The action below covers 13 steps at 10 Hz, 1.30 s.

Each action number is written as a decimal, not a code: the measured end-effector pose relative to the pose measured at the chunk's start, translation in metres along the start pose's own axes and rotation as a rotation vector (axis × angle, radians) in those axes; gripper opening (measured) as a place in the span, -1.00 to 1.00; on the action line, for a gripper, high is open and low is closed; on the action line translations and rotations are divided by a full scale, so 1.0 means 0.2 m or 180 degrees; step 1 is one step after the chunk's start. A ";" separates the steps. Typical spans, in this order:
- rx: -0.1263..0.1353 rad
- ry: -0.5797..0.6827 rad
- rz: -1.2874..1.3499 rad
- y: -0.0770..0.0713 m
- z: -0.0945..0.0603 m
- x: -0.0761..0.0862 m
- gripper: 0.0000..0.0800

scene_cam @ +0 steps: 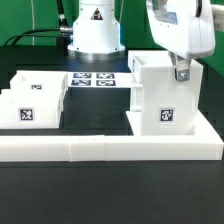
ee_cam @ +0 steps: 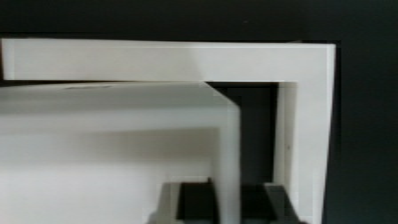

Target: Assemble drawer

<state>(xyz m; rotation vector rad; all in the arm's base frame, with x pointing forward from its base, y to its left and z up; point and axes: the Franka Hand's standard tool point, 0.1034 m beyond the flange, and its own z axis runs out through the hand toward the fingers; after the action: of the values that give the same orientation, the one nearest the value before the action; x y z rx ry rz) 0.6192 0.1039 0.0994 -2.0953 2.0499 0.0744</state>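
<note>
The white drawer housing [scene_cam: 160, 95] stands upright at the exterior view's right, its square tag facing front. It is held at the corner of the low L-shaped border wall [scene_cam: 110, 150]. My gripper [scene_cam: 181, 73] holds the housing by its front wall's top edge. In the wrist view my gripper [ee_cam: 237, 198] has its dark fingers [ee_cam: 192, 205] on either side of the housing's thin front wall [ee_cam: 228, 140], closed on it. Two shallow tagged trays [scene_cam: 30, 108] [scene_cam: 42, 84] lie at the exterior view's left, one behind the other. Their knobs do not show.
The marker board [scene_cam: 95, 80] lies flat at the back middle, in front of the arm's white base [scene_cam: 92, 30]. The border wall also shows in the wrist view [ee_cam: 306, 110], just beyond the housing. The table is black.
</note>
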 end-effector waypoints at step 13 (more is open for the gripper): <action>0.0021 -0.0021 -0.0028 -0.17 0.02 0.00 -0.30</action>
<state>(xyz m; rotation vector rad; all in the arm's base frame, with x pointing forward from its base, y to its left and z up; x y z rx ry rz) 0.6539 0.1042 0.0997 -2.0972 2.0345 0.0729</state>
